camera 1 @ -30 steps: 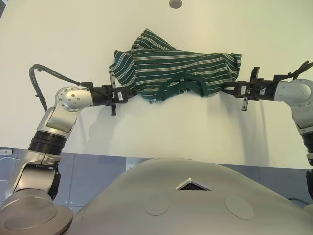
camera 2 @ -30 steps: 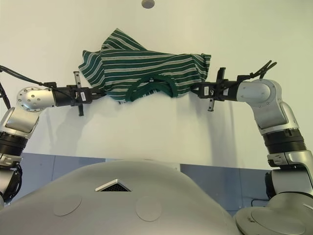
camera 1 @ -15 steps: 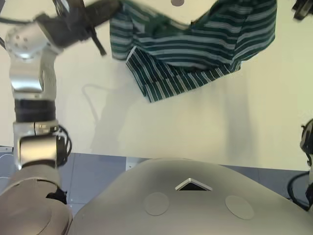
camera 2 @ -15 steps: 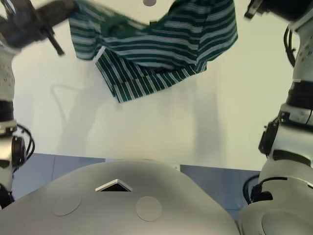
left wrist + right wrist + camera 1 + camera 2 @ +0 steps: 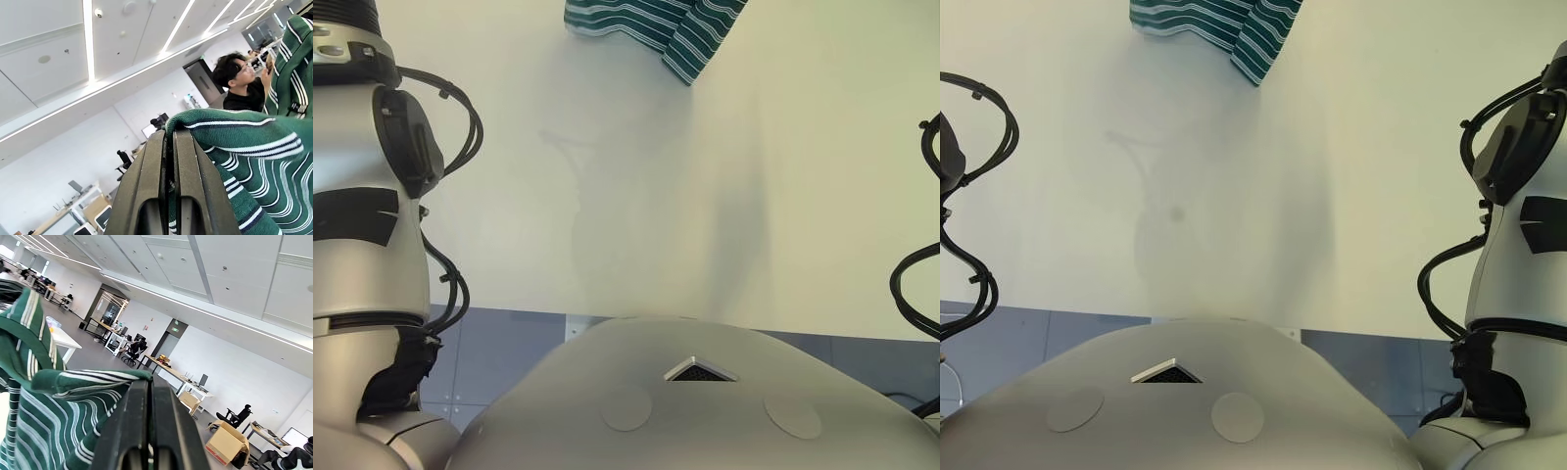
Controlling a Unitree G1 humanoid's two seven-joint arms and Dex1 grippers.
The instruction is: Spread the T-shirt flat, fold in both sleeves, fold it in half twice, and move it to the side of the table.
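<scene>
I have the left end effector [image 5: 170, 137] pinched tight on the T-shirt [image 5: 651, 22], and the right end effector [image 5: 149, 384] gripping it likewise. The shirt hangs above the far part of the bench [image 5: 754, 196].

No legible txt or nos. anywhere. Small grey tag [image 5: 293, 108] on shirt [image 5: 254, 166]: print too small to read. Green sign [image 5: 174, 323] above doorway [image 5: 166, 346] in room behind: chars can't be made out.
</scene>
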